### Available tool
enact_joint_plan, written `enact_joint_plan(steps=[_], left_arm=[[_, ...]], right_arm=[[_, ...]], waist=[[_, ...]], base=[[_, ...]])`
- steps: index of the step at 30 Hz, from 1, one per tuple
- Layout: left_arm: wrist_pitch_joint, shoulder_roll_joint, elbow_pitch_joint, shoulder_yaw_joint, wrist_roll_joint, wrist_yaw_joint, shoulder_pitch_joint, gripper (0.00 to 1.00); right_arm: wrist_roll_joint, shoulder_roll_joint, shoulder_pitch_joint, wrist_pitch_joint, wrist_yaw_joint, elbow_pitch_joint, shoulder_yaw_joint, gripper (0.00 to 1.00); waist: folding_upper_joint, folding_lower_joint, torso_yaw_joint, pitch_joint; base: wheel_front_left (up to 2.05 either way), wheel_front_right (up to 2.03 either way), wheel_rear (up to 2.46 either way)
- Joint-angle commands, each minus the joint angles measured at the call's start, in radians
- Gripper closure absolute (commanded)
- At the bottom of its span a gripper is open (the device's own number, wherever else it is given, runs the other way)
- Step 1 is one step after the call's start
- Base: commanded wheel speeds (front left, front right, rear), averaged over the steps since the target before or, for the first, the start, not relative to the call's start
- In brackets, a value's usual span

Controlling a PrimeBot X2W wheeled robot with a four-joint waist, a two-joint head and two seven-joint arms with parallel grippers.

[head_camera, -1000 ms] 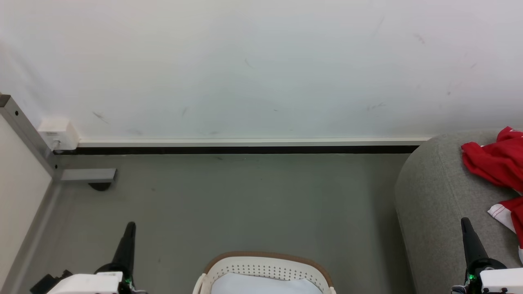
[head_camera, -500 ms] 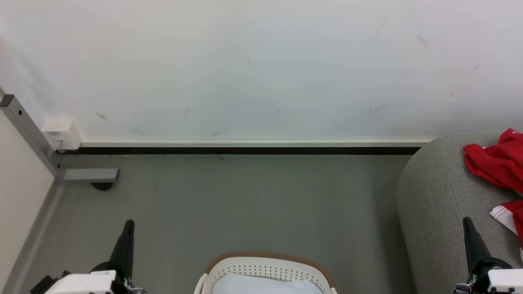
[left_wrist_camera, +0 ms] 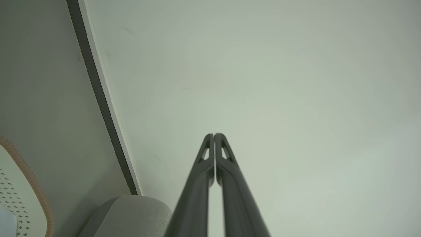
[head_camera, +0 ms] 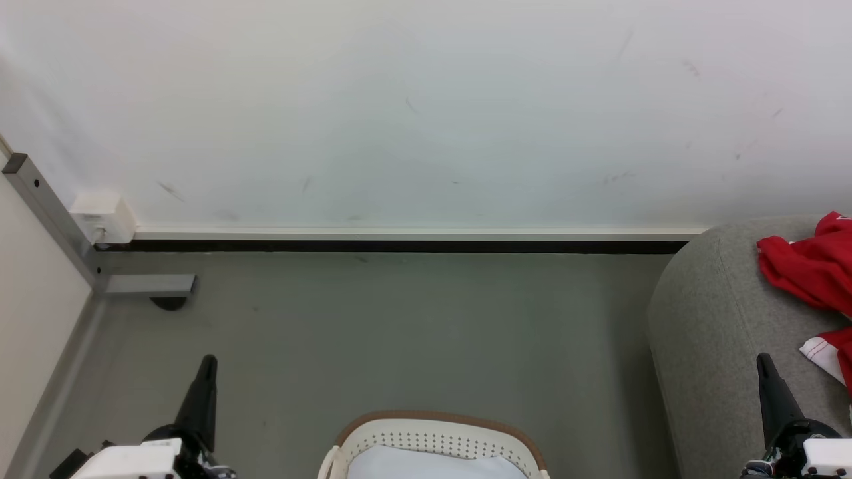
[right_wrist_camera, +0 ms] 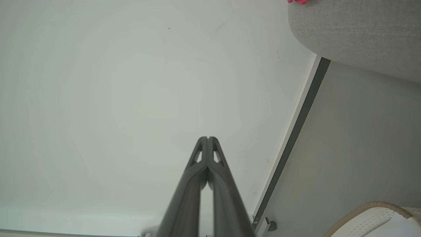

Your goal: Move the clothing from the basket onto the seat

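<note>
Near edge: left claw and right claw, fingers pressed together, nothing held. Between them sat the white laundry basket, pale cloth inside. Farther right, red sports garments lay on the grey sofa. White wall beyond.

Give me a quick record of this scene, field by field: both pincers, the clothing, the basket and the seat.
left pincer: shut, empty, left of the basket
right pincer: shut, empty, by the seat
clothing: red, lying on the seat
basket: on the floor, pale cloth inside
seat: grey, right of the basket
</note>
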Motion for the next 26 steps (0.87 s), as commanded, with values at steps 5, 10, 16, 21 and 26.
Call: enact_joint_plan(steps=[5,10,16,21,26], left_arm=[[0.005,0.007,-0.002,0.002,-0.012,-0.007,-0.007,1.0],[0.005,0.007,-0.002,0.002,-0.012,-0.007,-0.007,1.0],[0.005,0.007,-0.002,0.002,-0.012,-0.007,-0.007,1.0],[0.005,0.007,-0.002,0.002,-0.012,-0.007,-0.007,1.0],[0.005,0.007,-0.002,0.002,-0.012,-0.007,-0.007,1.0]], right_arm=[[0.002,0.002,-0.013,0.001,-0.002,-0.006,-0.004,1.0],[0.001,0.002,-0.013,0.002,-0.002,-0.006,-0.004,1.0],[0.0,0.002,-0.013,0.003,-0.002,-0.005,-0.005,1.0],[-0.001,0.003,-0.013,0.003,-0.002,-0.005,-0.005,1.0],[-0.001,0.003,-0.013,0.004,-0.002,-0.005,-0.006,1.0]], waist=[[0.0,0.0,0.0,0.0],[0.0,0.0,0.0,0.0],[0.0,0.0,0.0,0.0],[0.0,0.0,0.0,0.0],[0.0,0.0,0.0,0.0]], base=[[0.0,0.0,0.0],[0.0,0.0,0.0],[0.0,0.0,0.0],[0.0,0.0,0.0],[0.0,0.0,0.0]])
